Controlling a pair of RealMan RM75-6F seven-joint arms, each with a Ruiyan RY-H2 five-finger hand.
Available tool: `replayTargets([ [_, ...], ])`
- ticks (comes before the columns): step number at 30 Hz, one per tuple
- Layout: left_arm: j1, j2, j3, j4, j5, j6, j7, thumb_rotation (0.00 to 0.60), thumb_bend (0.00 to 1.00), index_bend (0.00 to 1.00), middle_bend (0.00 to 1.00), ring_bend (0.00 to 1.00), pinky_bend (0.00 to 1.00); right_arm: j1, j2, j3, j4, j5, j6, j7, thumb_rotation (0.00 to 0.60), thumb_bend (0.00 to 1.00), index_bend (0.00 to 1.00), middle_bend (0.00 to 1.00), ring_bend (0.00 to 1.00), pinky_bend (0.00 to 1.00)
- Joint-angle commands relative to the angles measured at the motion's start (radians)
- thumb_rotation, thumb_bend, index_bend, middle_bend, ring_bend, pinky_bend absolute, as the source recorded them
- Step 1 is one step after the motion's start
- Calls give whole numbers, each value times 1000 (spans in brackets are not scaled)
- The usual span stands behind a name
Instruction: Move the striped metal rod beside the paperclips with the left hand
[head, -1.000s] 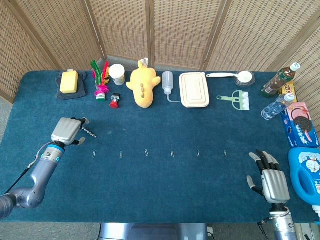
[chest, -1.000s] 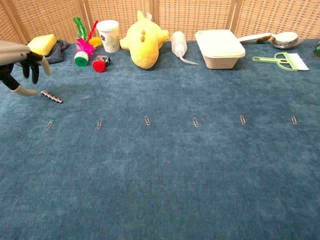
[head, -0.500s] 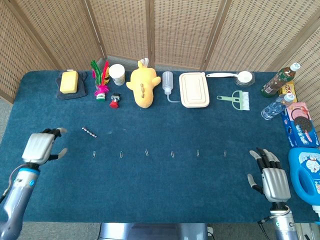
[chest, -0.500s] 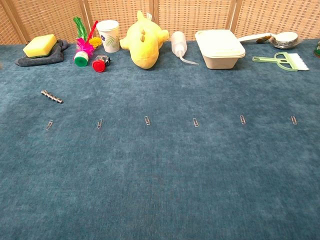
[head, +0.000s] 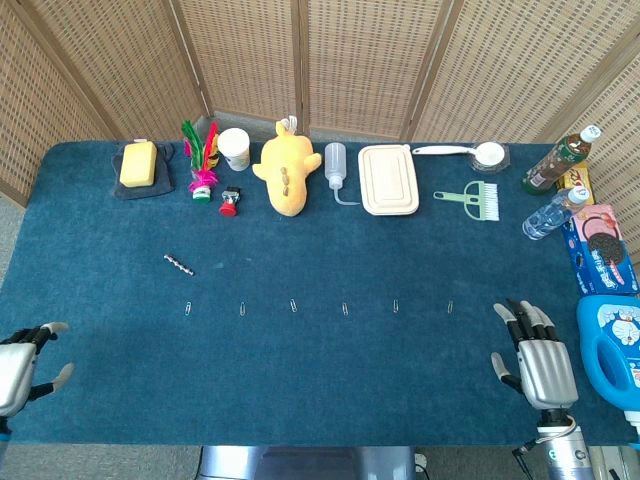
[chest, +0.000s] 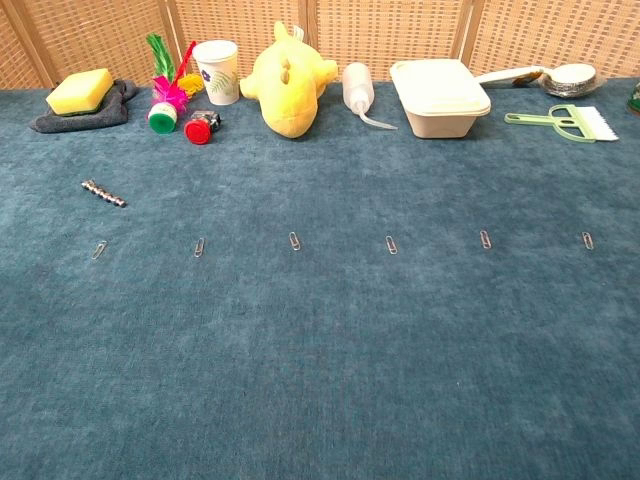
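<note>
Your left robot hand (head: 18, 362) moves empty, fingers spread, at the surface (head: 320, 380) edge; the striped metal rod (head: 178, 264) lies just behind the paperclips (head: 189, 307), apparently placed.

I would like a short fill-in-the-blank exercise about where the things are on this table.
1. The striped metal rod lies beside the ___ end of the paperclips.
2. The left hand holds ___.
3. The sponge is coloured ___.

Missing words: left; nothing; yellow
</note>
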Motion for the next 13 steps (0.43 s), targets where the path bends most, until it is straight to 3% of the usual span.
replayTargets([
  [1,47,19,12,10,33,60,-25,540,476,284,376,339,490,-3,11,-3,-16,-11,10,-7,600,392,143,133,86,143],
  [13,88,-15,-46,25,92,116,-55,546,476,285,371,337,482,-9,11,-11,-17,-29,19,11,600,392,144,133,87,143],
])
